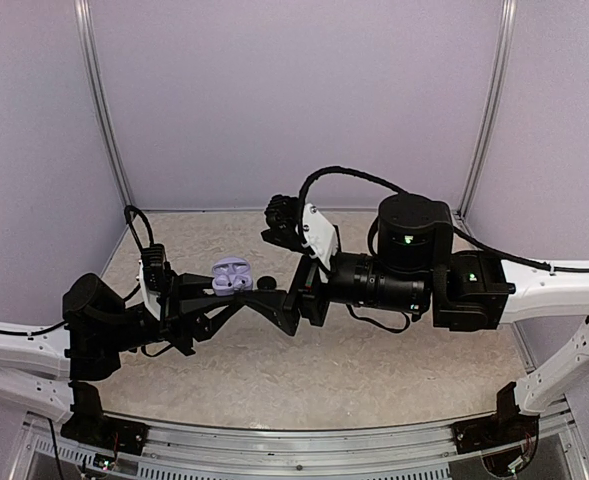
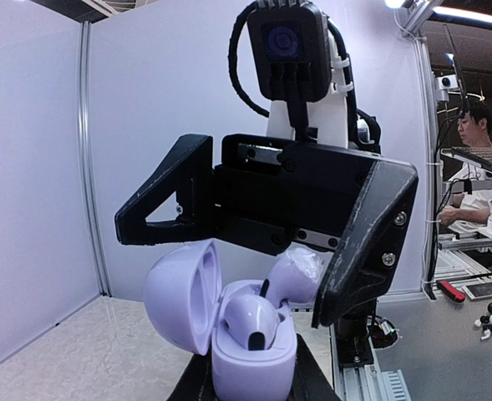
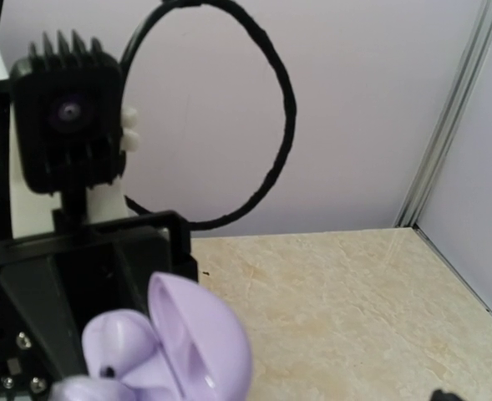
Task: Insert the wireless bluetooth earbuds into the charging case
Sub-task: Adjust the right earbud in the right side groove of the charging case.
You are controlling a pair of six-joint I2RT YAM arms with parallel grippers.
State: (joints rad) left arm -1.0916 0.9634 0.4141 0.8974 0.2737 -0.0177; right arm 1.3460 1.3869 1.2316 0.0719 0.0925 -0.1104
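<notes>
The charging case (image 2: 250,355) is open, its lid (image 2: 179,292) swung to the back. My left gripper (image 2: 252,386) is shut on its base and holds it above the table (image 1: 274,370). One earbud (image 2: 250,322) sits in a hollow. The second earbud (image 2: 300,271) leans at the far hollow, stem down, against one finger (image 2: 358,251) of my right gripper (image 2: 229,271). The right gripper hangs over the case with its jaws wide apart. In the top view the case (image 1: 232,276) is between both grippers. The right wrist view shows the lid (image 3: 200,338) and an earbud (image 3: 116,338).
A small black disc (image 1: 267,283) lies on the table just right of the case. Pale walls and metal posts (image 1: 104,110) enclose the table. A black cable (image 3: 279,125) loops above. A dark piece (image 3: 446,394) shows at the right wrist view's bottom edge.
</notes>
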